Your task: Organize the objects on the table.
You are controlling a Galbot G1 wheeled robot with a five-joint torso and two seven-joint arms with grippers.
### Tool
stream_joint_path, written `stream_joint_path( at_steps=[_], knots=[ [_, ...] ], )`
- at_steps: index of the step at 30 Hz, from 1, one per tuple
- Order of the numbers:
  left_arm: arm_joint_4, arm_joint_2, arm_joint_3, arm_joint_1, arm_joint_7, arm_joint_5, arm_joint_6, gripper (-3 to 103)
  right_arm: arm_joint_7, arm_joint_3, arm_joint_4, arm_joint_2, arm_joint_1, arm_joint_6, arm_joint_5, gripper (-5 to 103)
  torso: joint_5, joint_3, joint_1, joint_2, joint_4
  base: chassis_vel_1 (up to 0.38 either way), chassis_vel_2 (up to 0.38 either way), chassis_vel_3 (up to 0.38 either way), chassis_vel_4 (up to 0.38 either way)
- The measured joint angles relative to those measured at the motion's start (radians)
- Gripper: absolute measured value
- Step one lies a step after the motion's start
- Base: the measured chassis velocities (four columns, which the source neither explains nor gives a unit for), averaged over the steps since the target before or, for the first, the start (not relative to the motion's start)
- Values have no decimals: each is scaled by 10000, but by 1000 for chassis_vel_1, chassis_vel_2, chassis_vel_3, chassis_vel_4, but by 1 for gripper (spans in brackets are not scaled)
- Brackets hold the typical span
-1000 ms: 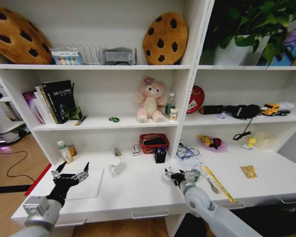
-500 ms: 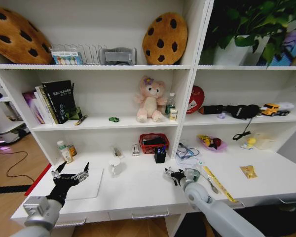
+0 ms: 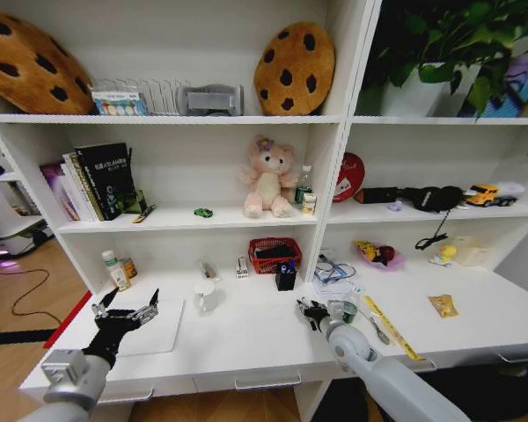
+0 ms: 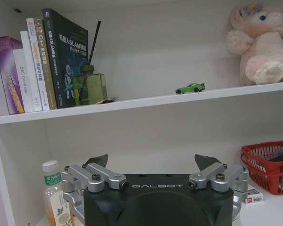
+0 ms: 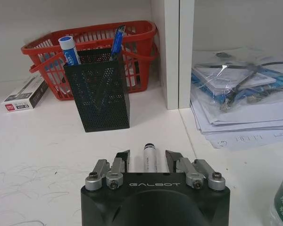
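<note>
Since a second ago, the right gripper (image 3: pixel 311 310) has been shifted slightly rightward over the table (image 3: pixel 246 338), while the left gripper (image 3: pixel 123 309) is being kept spread open above the flat white board (image 3: pixel 163 327). A pen (image 5: pixel 149 157) is being grasped between the right fingers (image 5: pixel 123 157), just before the black mesh pen holder (image 5: pixel 97 89). A green toy car (image 4: pixel 190 88) is being left on the shelf (image 4: pixel 132 101).
</note>
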Motion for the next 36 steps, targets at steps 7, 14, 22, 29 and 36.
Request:
stream_joint_path(
  at_steps=[7,14,22,29,36],
  knots=[
    [0,0,0,0,0,0,0,100,86,0,-59,-38,-14,4,17,21,0,0,0,0,0,0,0,0,0],
    [0,0,0,0,0,0,0,100,135,27,-69,-19,-60,7,99,10,-1,-1,0,1,0,0,0,0,0],
    [0,0,0,-1,0,0,0,100,-736,7,209,-107,-92,1016,-1755,10,0,0,0,0,-1,0,0,0,0],
    [0,0,0,0,0,0,0,100,-2914,-118,789,-277,140,3622,-4247,10,-1,-1,0,1,-1,0,0,0,0],
    [0,0,0,0,-1,0,0,100,-3438,-55,185,51,759,5481,-5583,10,0,0,0,0,2,0,0,0,0]
  ],
)
